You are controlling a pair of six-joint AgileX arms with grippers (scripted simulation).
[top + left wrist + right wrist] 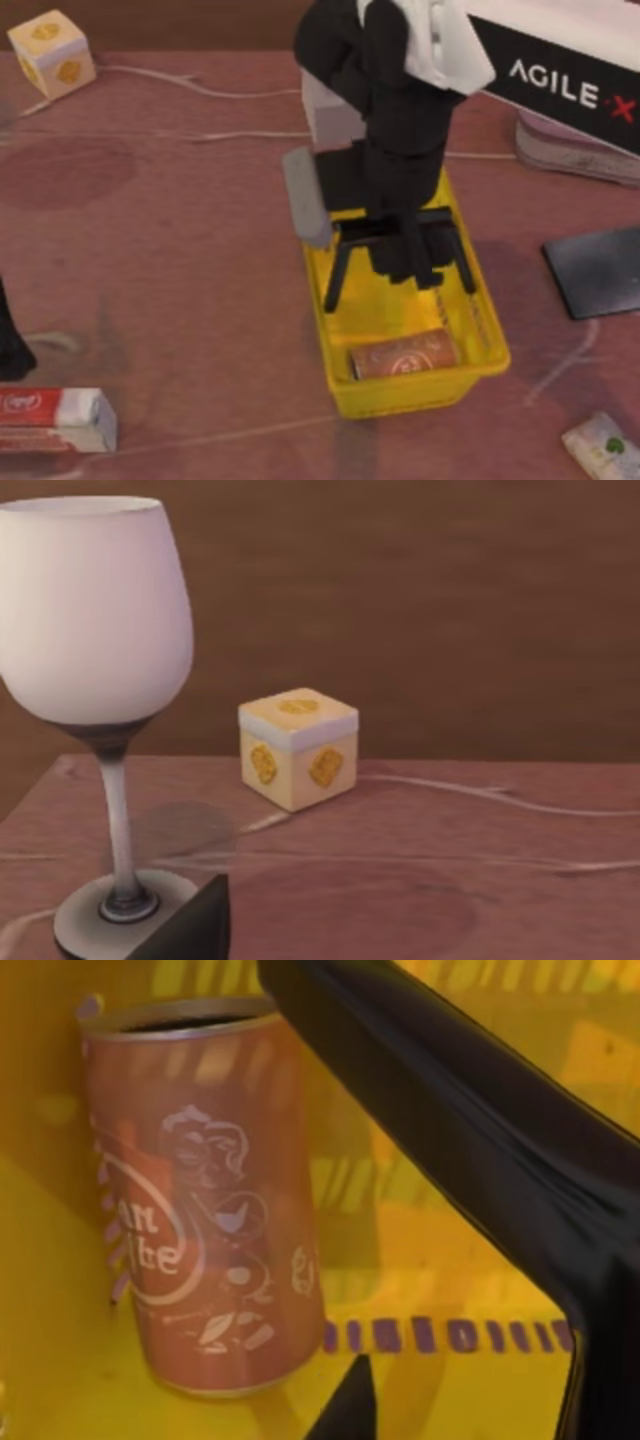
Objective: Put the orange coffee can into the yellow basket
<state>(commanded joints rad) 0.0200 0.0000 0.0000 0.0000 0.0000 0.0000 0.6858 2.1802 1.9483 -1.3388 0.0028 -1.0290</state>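
Note:
The orange coffee can (pixel 403 355) lies on its side inside the yellow basket (pixel 420 395), against the basket's near wall. The right wrist view shows the orange coffee can (pixel 205 1210) with pale markings, resting free on the yellow basket (pixel 60 1360) floor. My right gripper (pixel 408 268) hangs over the middle of the basket, by the black handle (pixel 345 255), open and holding nothing, a short way from the can. One dark fingertip (pixel 348 1400) shows beside the can's end. My left gripper (pixel 10 350) is parked at the table's left edge.
A white box (pixel 328 110) stands beyond the basket's far left corner. Around the table are a cream cube (pixel 52 52), a red-white carton (pixel 55 418), a black slab (pixel 595 270), a purple-rimmed tray (pixel 565 150), and a wine glass (pixel 95 630).

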